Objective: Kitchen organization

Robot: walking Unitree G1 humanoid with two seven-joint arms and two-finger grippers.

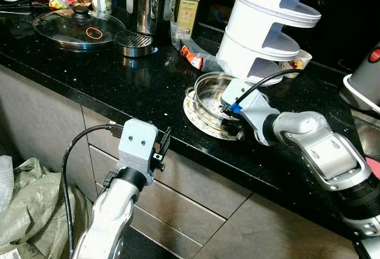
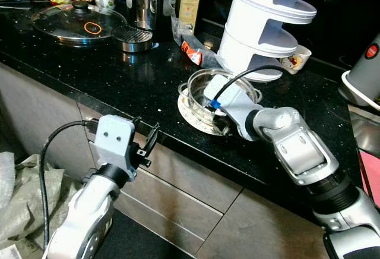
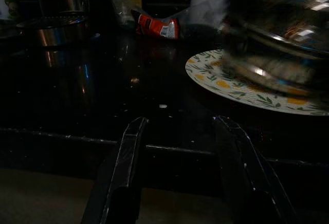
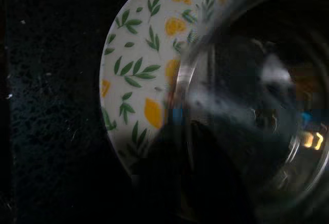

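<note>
A steel bowl (image 1: 208,92) sits on a white plate (image 1: 198,123) printed with lemons and leaves, near the front edge of the black counter (image 1: 130,87). My right gripper (image 1: 226,111) is at the bowl's near rim and appears shut on it. In the right wrist view the bowl's rim (image 4: 181,80) runs between dark fingers over the plate (image 4: 139,54). My left gripper (image 1: 162,146) hangs open just off the counter's edge, left of the plate. Its two fingers (image 3: 126,167) point at the counter front, with the plate (image 3: 226,82) and blurred bowl (image 3: 277,34) beyond.
A white tiered rack (image 1: 267,27) stands right behind the bowl. A glass pot lid (image 1: 77,27), a steel strainer (image 1: 133,42), a steel jug (image 1: 148,0), a yellow box (image 1: 186,9) and a red packet (image 1: 193,57) lie further left. Drawers (image 1: 196,193) front the counter; a sack (image 1: 29,205) lies on the floor.
</note>
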